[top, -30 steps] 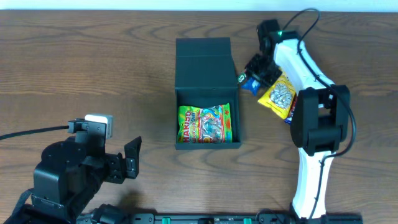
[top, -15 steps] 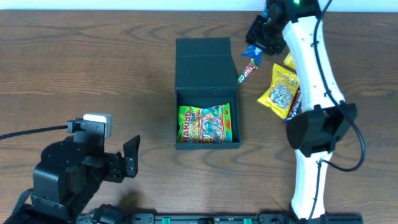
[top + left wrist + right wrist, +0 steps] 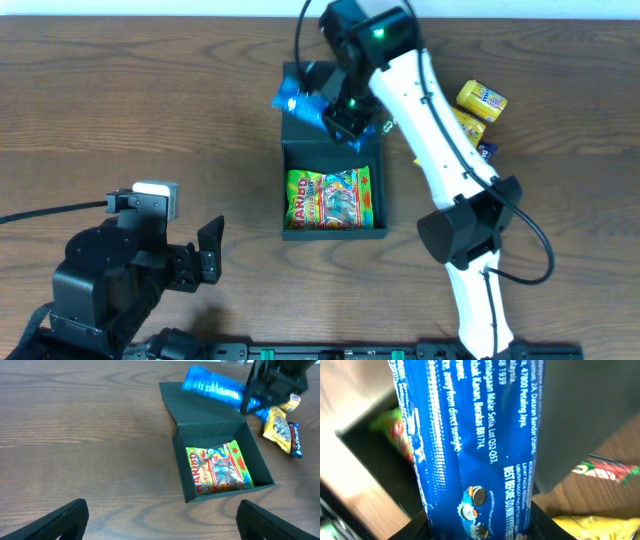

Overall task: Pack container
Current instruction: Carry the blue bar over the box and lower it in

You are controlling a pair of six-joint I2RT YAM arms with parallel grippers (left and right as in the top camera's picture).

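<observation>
Change since half a second back: the right hand (image 3: 340, 112) has swung in from the far-right counter (image 3: 150, 100) edge to above the container (image 3: 335, 236), bringing the blue packet (image 3: 298, 102) with it. The left hand (image 3: 210, 255) has not changed.

Container sits mid-counter, lid flipped back, with a gummy packet (image 3: 330, 198) lying inside. Right hand pinches the blue packet over the lid. Left hand is spread wide at the near edge, well apart.

Only the right wrist view shows the packet's print up close, and a red-green bar (image 3: 606, 469) beside the lid. The left wrist view shows a yellow packet (image 3: 277, 430) that the arm partly hides overhead.
</observation>
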